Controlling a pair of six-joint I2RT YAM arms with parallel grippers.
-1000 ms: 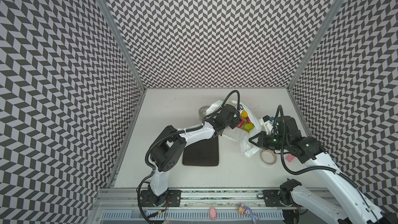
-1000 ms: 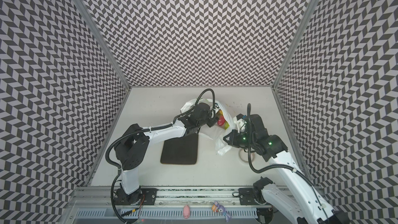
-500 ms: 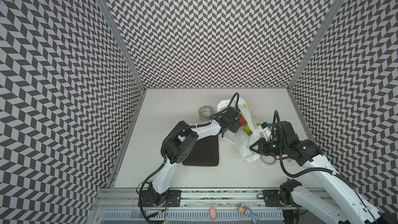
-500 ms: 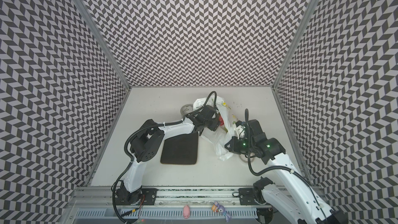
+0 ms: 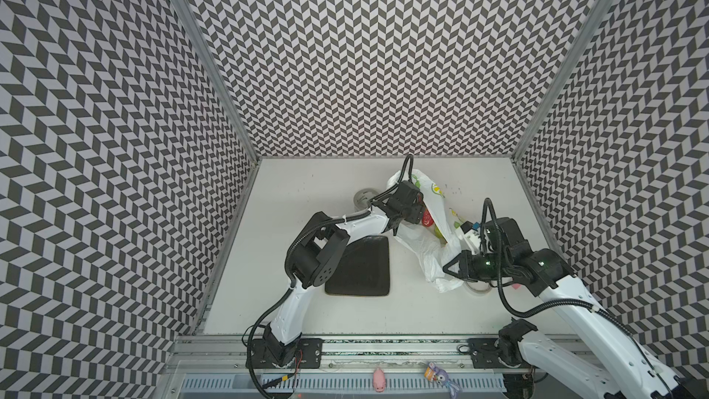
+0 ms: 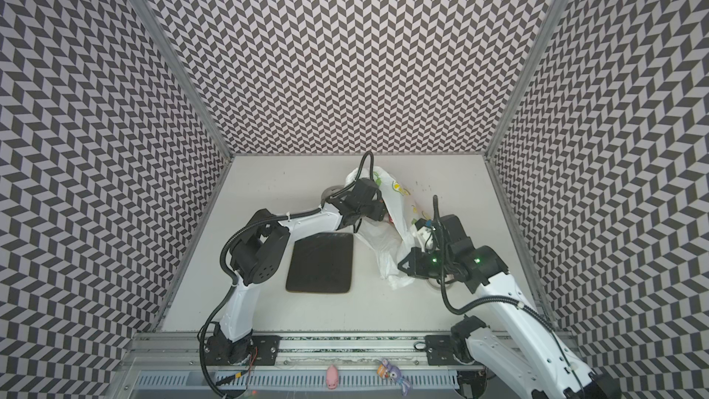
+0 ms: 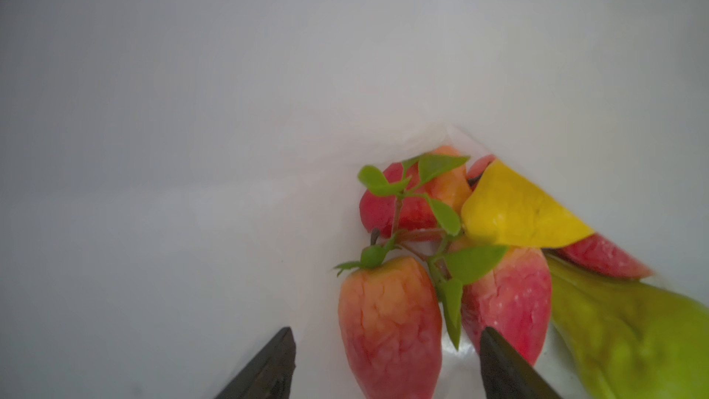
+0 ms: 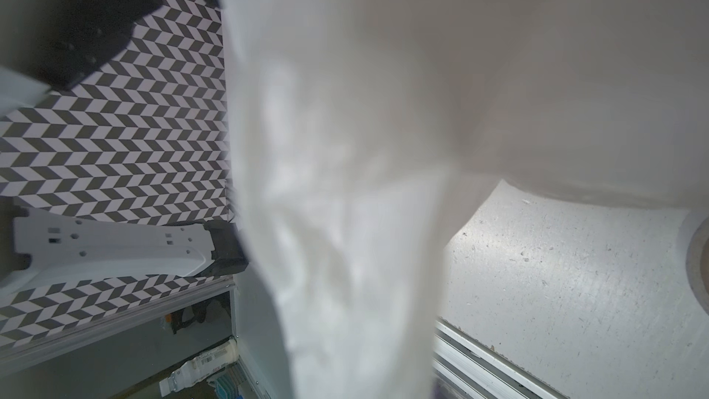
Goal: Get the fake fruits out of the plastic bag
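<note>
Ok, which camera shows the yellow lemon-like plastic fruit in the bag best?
The left wrist view: the yellow lemon-like fruit lies close and sharp among the pink-orange ones. Both top views give only slivers of colour at the mouth of the white plastic bag. The right wrist view shows bag plastic but no fruit.

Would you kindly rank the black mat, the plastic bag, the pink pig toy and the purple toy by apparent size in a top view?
Largest: plastic bag and black mat, too alike to rank; the bag is crumpled and partly hidden.
Then: purple toy.
Smallest: pink pig toy, only slightly.
</note>
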